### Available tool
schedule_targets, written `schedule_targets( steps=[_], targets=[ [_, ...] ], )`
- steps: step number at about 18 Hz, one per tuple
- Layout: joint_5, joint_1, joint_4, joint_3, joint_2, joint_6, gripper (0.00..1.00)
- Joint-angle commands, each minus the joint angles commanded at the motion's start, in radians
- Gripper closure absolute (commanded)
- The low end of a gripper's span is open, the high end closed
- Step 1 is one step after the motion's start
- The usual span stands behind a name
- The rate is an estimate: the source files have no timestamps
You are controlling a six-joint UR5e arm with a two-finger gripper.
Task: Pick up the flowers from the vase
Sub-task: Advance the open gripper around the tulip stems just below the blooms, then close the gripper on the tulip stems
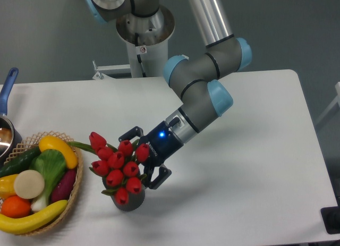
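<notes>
Fingers (pixel 139 157) spread wide, holding nothing, flank glossy red tulip flowers (pixel 118 166) in ribbed vase (pixel 129 201).

looks like a robotics lab or test bench: bare white counter (pixel 255 166) against a plain grey wall, industrial arm on a pedestal base (pixel 144 28), staged props such as a woven basket (pixel 74 195) of plastic-looking produce.
</notes>
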Motion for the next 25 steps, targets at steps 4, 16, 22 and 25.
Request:
schedule_targets(
  steps=[4,16,22,25],
  targets=[
    [0.0,0.0,0.0,-0.002,-0.005,0.0,0.35],
    [-0.035,0.011,0.0,-0.014,0.0,-0.017,0.56],
    [-0.044,0.014,0.0,-0.015,0.009,-0.041,0.6],
    [-0.044,0.017,0.0,-0.015,0.011,-0.057,0.61]
  ],
)
